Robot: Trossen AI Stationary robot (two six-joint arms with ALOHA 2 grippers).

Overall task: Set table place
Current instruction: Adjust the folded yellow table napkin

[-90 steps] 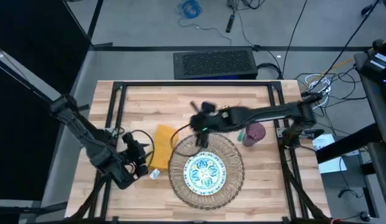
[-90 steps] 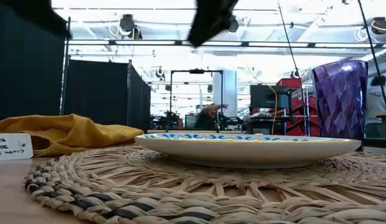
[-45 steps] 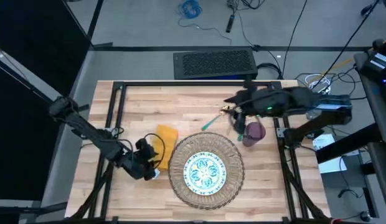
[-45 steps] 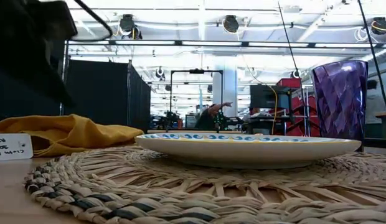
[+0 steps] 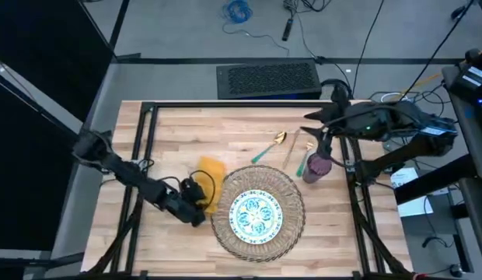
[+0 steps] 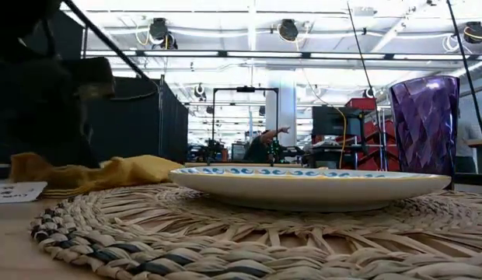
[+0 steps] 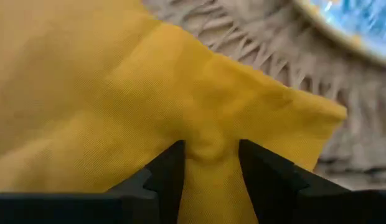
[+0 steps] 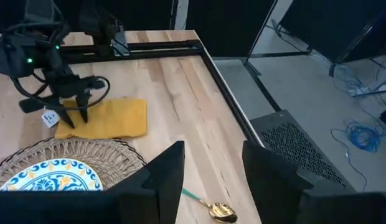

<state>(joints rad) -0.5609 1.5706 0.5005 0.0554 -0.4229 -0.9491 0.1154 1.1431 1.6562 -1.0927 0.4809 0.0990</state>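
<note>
Since the earlier frame the right gripper (image 5: 325, 142) has withdrawn toward the purple faceted cup (image 5: 316, 167), fingers apart and empty. The left gripper (image 7: 208, 152) has reached the mustard-yellow cloth napkin (image 5: 211, 180), fingers open over it; the napkin lies just beside the round woven straw mat (image 5: 291, 210), between gripper and mat.

The left arm reached in from the desk's left edge, stretched low across the surface toward the middle of the front half. Its gripper (image 5: 196, 204) pointed down at the desk, and in the left wrist view its two dark fingers (image 7: 165, 177) stood apart, with the yellow cloth unpinched beneath them. The right arm came in from the right edge and hung raised over the back right part of the desk. Its gripper (image 5: 323, 140) carried nothing, its jaws spread apart.
</note>
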